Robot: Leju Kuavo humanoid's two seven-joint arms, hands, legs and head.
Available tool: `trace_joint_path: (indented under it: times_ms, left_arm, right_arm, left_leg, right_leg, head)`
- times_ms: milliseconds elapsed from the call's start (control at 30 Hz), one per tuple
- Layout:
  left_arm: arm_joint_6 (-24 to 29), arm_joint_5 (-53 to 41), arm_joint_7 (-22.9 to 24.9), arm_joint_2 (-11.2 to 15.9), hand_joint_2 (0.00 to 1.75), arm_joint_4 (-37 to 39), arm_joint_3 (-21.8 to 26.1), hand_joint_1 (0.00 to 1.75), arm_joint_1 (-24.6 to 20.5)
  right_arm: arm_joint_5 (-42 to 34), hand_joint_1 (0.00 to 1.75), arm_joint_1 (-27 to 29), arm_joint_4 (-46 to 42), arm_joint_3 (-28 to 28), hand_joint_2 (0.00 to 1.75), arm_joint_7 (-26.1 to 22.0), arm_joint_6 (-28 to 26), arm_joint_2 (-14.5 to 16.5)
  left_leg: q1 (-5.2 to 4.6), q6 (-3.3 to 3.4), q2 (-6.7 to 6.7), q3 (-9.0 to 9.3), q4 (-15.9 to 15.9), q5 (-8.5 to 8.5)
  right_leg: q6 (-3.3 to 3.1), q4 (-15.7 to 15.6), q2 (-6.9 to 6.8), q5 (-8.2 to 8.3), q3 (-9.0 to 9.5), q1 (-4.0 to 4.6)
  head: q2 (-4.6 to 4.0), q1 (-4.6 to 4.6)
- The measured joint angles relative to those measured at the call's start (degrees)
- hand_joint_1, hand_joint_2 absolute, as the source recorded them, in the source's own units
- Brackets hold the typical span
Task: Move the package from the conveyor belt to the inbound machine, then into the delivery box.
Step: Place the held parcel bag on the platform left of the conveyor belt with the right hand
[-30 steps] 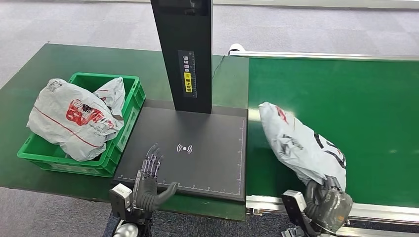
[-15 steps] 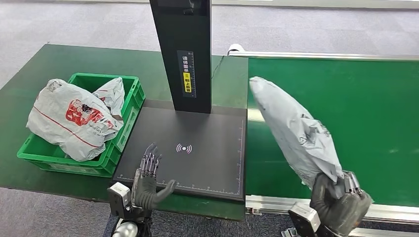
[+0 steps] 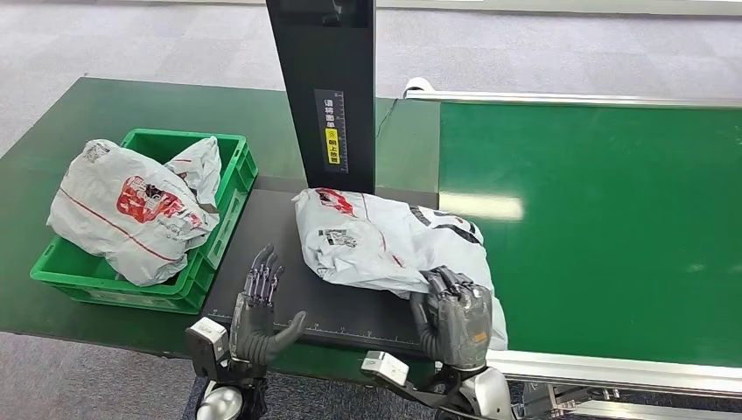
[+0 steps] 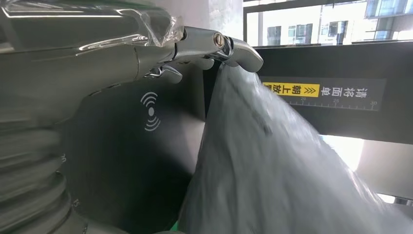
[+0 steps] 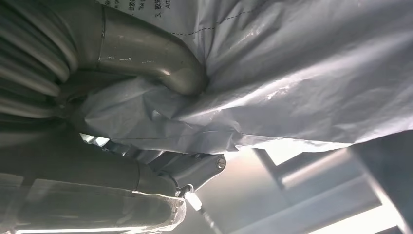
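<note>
Green tabletop scene: grey poly mailer package [image 3: 385,241] is off the conveyor belt [image 3: 604,219] now, held in the air over the black scanner pad [image 3: 262,236]. Right hand [image 3: 453,317] still grips its corner; left hand [image 3: 260,308] hovers open-fingered. Green delivery box [image 3: 229,188] comes next, probably.

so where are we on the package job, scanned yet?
Done: package is off the conveyor belt and held in the air over the inbound machine platform. In hand: right hand grips its near end; left hand open beside. Left: move into the green delivery box. Scan status not visible.
</note>
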Motion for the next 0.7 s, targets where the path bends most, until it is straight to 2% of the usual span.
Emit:
trace_joint_path:
  times_ms: [233,500,633,700]
  left_arm:
    - [0.04,0.08,0.00,0.62,1.75,0.00,-0.01,0.00,0.13]
    - [-0.16,-0.15,0.00,0.79,1.75,0.00,-0.01,0.00,0.28]
    - [-0.29,-0.42,0.00,0.79,1.75,0.01,-0.02,0.00,0.27]
    - [-0.32,-0.52,0.00,0.79,1.75,0.05,-0.08,0.00,0.25]
  right_arm:
    - [4.81,1.75,-4.24,13.52,1.16,1.75,4.33,-0.09,0.16]
    - [9.93,1.75,-6.68,23.17,-1.56,1.75,6.01,-0.16,0.26]
    - [9.17,0.00,-8.15,25.52,-3.04,1.75,4.51,-0.18,0.68]
    - [7.06,0.00,-9.02,26.56,-3.94,1.75,2.13,-0.18,1.18]
  left_leg:
    - [0.00,0.00,-0.01,0.00,0.00,0.00]
    - [0.00,0.00,-0.01,-0.01,0.00,0.00]
    - [0.00,0.00,0.00,0.00,0.01,0.00]
    - [0.00,0.00,0.01,0.01,0.01,0.00]
  right_leg:
    - [0.00,0.00,0.00,0.00,-0.01,0.00]
    - [0.00,0.00,0.00,0.00,-0.01,0.00]
    - [0.00,0.00,0.00,0.00,-0.01,0.00]
    - [0.00,0.00,0.00,0.00,-0.01,0.00]
  head:
    - [0.00,-0.01]
    - [0.00,-0.01]
    - [0.00,-0.01]
    - [0.00,-0.01]
